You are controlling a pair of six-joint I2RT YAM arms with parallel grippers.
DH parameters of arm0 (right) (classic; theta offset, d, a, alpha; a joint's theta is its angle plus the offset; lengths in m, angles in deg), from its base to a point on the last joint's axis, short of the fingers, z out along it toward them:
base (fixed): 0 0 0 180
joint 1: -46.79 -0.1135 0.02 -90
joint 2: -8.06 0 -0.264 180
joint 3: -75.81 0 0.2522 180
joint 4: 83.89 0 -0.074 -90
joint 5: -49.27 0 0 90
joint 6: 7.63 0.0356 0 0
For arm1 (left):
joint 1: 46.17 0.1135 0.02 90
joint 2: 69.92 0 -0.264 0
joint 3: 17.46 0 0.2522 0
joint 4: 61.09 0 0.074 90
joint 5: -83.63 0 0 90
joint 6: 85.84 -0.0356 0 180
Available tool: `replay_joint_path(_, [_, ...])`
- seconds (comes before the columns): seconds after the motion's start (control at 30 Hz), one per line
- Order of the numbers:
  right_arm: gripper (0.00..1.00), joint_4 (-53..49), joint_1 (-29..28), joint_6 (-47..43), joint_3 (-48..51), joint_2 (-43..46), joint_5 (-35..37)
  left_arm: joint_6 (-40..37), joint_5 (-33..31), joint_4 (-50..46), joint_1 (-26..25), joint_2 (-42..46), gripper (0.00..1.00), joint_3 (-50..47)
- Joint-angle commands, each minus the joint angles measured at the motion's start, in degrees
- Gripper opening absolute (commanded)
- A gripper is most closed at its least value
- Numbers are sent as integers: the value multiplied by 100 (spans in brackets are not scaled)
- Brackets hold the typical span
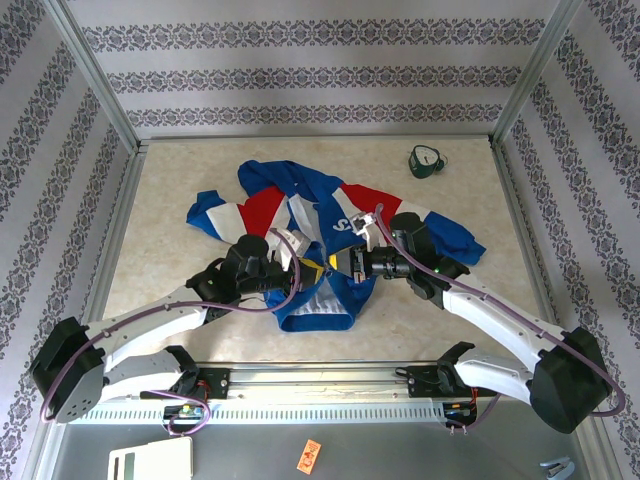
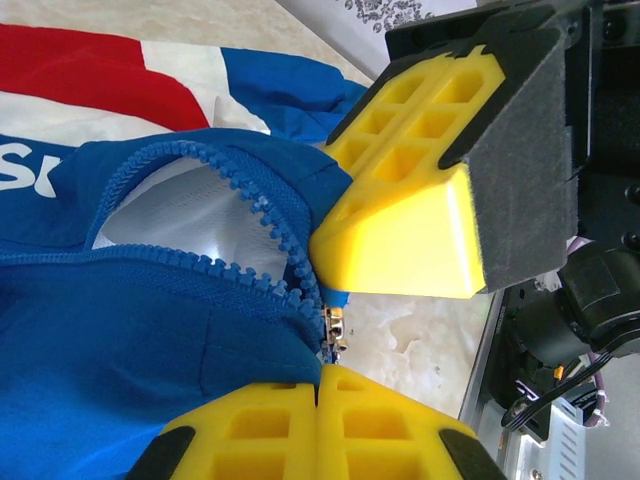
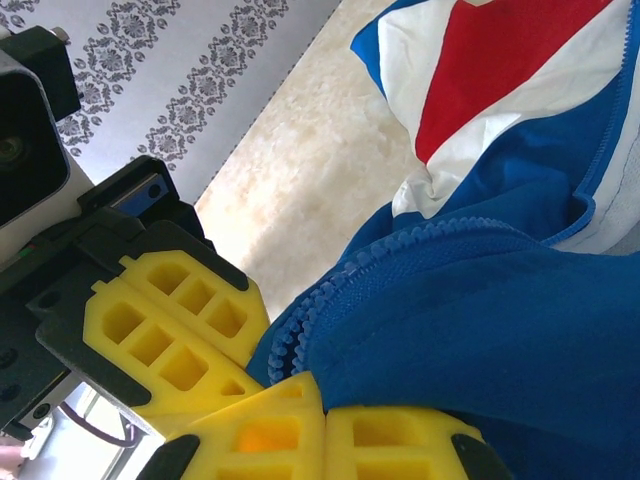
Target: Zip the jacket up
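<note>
Lying crumpled in the middle of the pale speckled table (image 1: 170,190), the small blue jacket with red and white panels (image 1: 320,205) has its bottom edge turned toward the arms. Both pincers meet there, nose to nose. The left yellow blocky pincer (image 2: 320,400) is pressed together. The little metal zip slider (image 2: 335,330) sits just past its tips, but I cannot tell if it nips the pull tab or only cloth. The right yellow pincer (image 3: 325,425) is squeezed onto soft blue cloth beside the zip. The bumpy blue zip teeth (image 2: 200,262) lie apart and run away from the slider. I think the slider must be pulled along them while the right pincer holds the bottom edge.
</note>
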State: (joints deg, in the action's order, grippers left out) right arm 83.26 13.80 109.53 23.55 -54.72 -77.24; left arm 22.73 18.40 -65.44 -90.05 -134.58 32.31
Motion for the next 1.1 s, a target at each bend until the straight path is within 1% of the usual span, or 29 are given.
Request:
replay_joint_path(0.0, [0, 744, 118, 190, 128, 47, 27, 252, 71, -194, -67, 146, 0, -168])
replay_joint_path(0.07, [0, 829, 122, 274, 223, 16, -46, 479, 56, 52, 54, 434, 15, -346])
replay_joint_path(0.17, [0, 930, 118, 373, 339, -6, -119, 869, 51, 282, 287, 909, 32, -591])
replay_joint_path(0.3, [0, 1048, 100, 473, 461, -1, -197, 1380, -109, 436, 476, 1356, 44, -778])
replay_joint_path(0.37, [0, 1125, 91, 541, 507, 3, -246, 1826, -295, 665, 503, 1446, 48, -919])
replay_joint_path(0.47, [0, 1200, 90, 590, 537, 23, -260, 2549, -315, 1357, 505, 1304, 50, -1152])
replay_joint_path(0.6, [0, 1235, 65, 605, 537, 51, -225, 3348, -172, 2252, 503, 832, 52, -1350])
replay_joint_path(0.77, [0, 1288, 52, 615, 523, 29, -203, 3663, -39, 2994, 416, 333, 52, -1473])
replay_joint_path(0.87, [0, 1306, 50, 662, 512, 17, -137, 3767, -29, 3284, 346, 178, 52, -1494])
replay_joint_path(0.97, [0, 1306, 56, 641, 443, -44, -187, 3807, -30, 3499, 336, 54, 48, -1540])
replay_joint_path(1.07, [0, 1329, 65, 594, 370, -167, -249, 3860, 38, 3699, 327, -77, 40, -1536])
